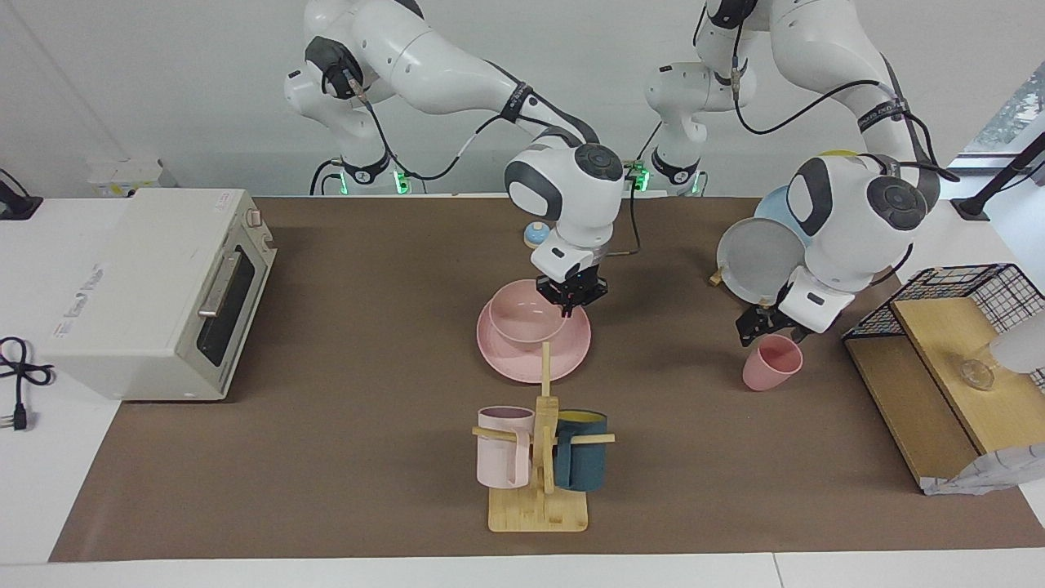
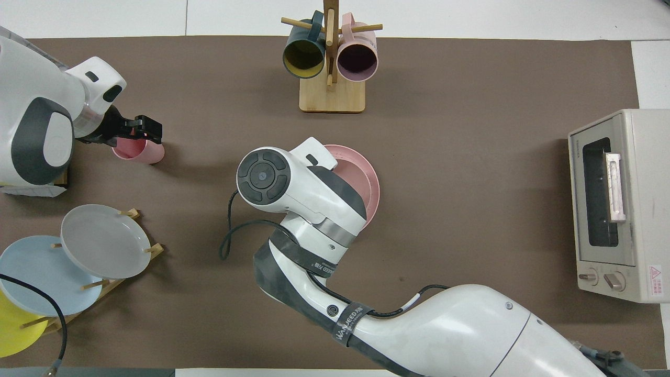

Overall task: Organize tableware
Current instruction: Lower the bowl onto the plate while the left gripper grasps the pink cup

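The pink plate (image 1: 522,363) (image 2: 368,175) lies at the table's middle. The pink bowl (image 1: 522,320) sits on or just above it. My right gripper (image 1: 570,304) is shut on the bowl's rim at the side nearer the cup. In the overhead view the right arm hides the bowl and that gripper. The pink cup (image 1: 770,365) (image 2: 140,151) stands upright toward the left arm's end. My left gripper (image 1: 771,329) (image 2: 141,131) is open just over the cup's rim, a finger at either side.
A wooden mug tree (image 1: 539,498) with a pale-pink and a teal mug stands farther from the robots than the plate. A toaster oven (image 1: 155,286) is at the right arm's end. A rack of grey, blue and yellow plates (image 1: 759,260) and a wire-and-wood shelf (image 1: 939,359) flank the cup.
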### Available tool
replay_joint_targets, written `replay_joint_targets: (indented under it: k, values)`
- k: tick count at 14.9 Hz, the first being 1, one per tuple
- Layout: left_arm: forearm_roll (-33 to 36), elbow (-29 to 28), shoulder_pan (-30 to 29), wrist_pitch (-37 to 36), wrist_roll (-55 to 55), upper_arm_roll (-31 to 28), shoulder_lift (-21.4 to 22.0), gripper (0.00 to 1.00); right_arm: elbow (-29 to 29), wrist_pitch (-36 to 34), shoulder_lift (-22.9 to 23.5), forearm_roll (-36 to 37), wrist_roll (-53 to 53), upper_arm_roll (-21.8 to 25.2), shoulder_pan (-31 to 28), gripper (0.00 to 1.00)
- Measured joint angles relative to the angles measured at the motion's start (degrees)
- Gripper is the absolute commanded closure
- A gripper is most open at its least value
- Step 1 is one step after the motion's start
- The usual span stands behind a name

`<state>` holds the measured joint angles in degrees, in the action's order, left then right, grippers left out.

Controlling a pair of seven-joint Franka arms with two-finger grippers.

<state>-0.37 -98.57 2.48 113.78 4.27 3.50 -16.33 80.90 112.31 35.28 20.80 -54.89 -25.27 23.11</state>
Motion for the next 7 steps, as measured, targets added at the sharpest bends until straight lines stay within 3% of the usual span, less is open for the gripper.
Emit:
replay_joint_targets:
  k: [2, 4, 5, 6, 7]
  values:
    - [0.0, -1.0, 0.0, 1.7, 0.0, 0.0, -0.6, 0.01, 0.6, 0.4, 0.0, 0.0, -0.1, 0.0, -0.1, 1.00]
    - [0.0, -1.8, 0.0, 3.2, 0.0, 0.0, -0.9, 0.02, 0.8, 0.4, 0.0, -0.3, -0.6, 0.0, -0.3, 0.46]
    - [0.0, -2.2, 0.0, 3.9, 0.0, 0.0, -0.9, 0.05, 0.8, 0.4, -0.1, -0.3, -0.9, 0.0, -0.3, 0.30]
    - [0.0, -2.7, 0.0, 4.6, 0.0, 0.0, -0.9, 0.11, 0.8, 0.4, -0.2, -0.3, -0.9, 0.0, -0.4, 0.00]
    - [0.0, -3.2, 0.0, 5.3, 0.0, 0.0, -0.9, 0.27, 0.8, 0.3, -0.4, -0.3, -0.9, 0.0, -0.4, 0.00]
